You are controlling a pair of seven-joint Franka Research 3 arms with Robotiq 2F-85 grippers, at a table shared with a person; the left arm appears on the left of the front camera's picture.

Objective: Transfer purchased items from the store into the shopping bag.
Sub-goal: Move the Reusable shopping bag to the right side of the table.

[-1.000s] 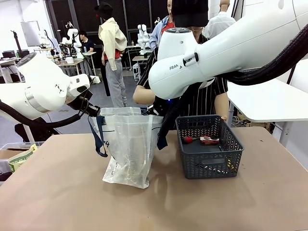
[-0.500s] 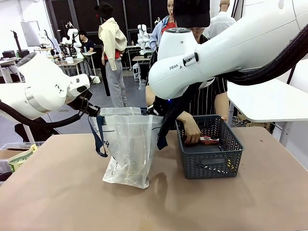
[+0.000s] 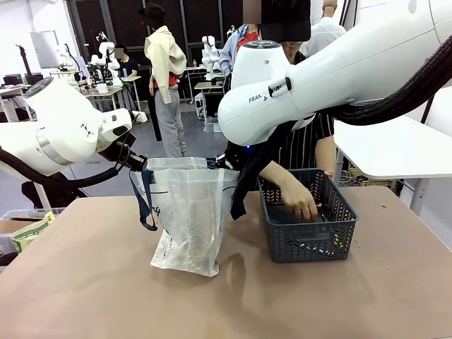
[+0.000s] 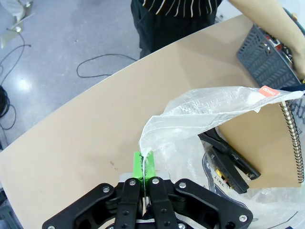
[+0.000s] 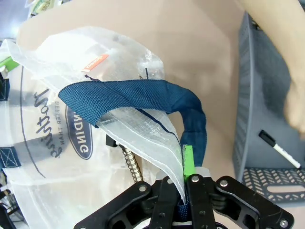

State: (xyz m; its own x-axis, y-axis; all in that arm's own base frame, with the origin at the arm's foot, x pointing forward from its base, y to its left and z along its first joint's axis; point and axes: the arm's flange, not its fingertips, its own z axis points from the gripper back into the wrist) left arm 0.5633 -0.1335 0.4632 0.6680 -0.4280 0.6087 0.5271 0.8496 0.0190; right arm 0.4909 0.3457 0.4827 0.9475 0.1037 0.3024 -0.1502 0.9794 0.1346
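Shopping bag (image 3: 189,219) stood upright on the matte brown table (image 3: 85,282), left of the basket. It was thin, crinkled, translucent white film. A woven navy strap (image 5: 143,95) looped over its rim above a dark oval logo.

- Left gripper (image 4: 144,163): green pads pressed together, pinching the film edge of the bag's mouth.
- Right gripper (image 5: 186,168): jaws pinched shut on the opposite rim, at the strap's base. The mouth was held spread between the two.
- Inside the bag: a spiral notebook (image 4: 257,143) with a kraft-brown cover and wire coil, and a black clip (image 4: 228,160).
- Basket (image 3: 305,240): dark grey, rectangular, with lattice sides and a solid rim.
- The person's hand (image 3: 302,203) reached down into the basket.
- A slim white marker pen (image 5: 279,149) with a black cap lay on the basket floor.
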